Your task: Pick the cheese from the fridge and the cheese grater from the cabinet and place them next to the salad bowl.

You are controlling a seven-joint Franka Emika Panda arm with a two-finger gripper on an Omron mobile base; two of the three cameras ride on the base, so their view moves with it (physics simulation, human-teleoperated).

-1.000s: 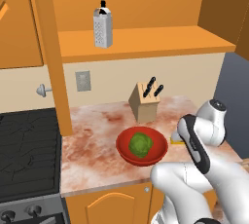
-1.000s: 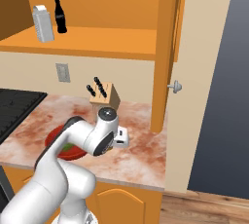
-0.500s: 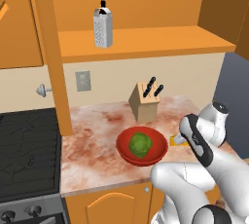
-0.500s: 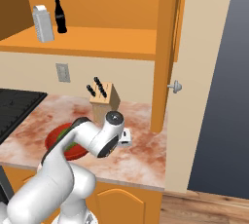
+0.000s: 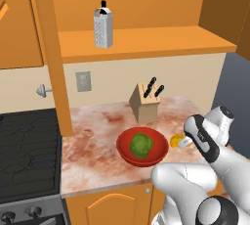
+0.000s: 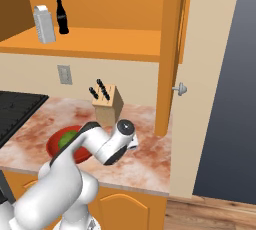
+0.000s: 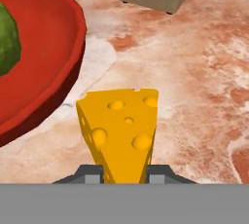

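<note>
Between the fingers, the cheese is being held just beside the bowl, low over the tabletop; release and the grater on the cabinet shelf are remaining.

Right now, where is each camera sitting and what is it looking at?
Left base view: behind the arm's left, facing the counter; the arm rises lower right, its pincer shut on the cheese.
Right base view: behind the arm's right, same counter; the arm rises lower left.
Hand view: on the hand, looking along the fingertips at the cheese.
All three share the salad bowl and knife block.
</note>
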